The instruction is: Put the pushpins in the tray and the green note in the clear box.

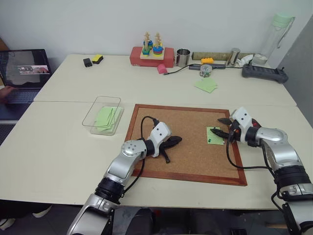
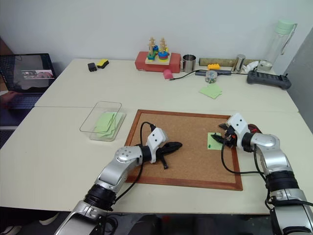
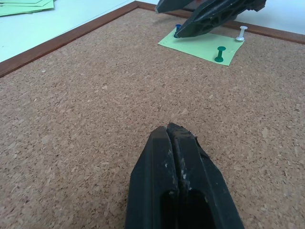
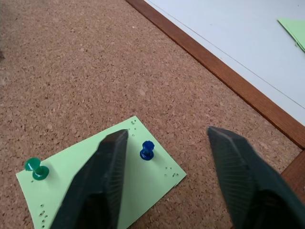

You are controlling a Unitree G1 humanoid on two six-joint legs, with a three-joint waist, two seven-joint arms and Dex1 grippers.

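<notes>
Corkboard (image 1: 188, 147), large, brown and framed in reddish wood, is seen lying flat on the pale cream table (image 1: 58, 147) at the lower centre of the head views. A small light-green square paper note (image 1: 214, 135) is pinned flat on the cork near the board's right edge. Three tiny pushpins are seen standing in it in the wrist views: a blue one (image 4: 147, 150), a green one (image 4: 35, 168) and a whitish one (image 3: 241, 33).

The right claw (image 1: 218, 128) is held low over the note at the right of the head views. Its two black fingers (image 4: 102, 176) are spread apart, one over the note just beside the blue pushpin and the other over bare cork near the frame, with the blue pin between them and nothing grasped. Whether a fingertip touches the paper cannot be told.

The left claw (image 1: 175, 141) is seen at the middle of the board, well apart from the note, pointing toward it. Its fingers (image 3: 159, 167) are pressed tightly together with nothing between them.

A transparent shallow rectangular plastic box with rounded corners (image 1: 103, 114) is seen on the table just left of the corkboard, with light-green notes lying inside. A loose pile of green notes (image 1: 206, 85) lies on the table in the upper right, beyond the board.

Along the table's far edge stand a red block with a coloured stacking toy (image 1: 152, 55), a metal cup (image 1: 183, 57) and a dark power strip (image 1: 264, 72). An open laptop (image 1: 24, 73) sits at the upper left.
</notes>
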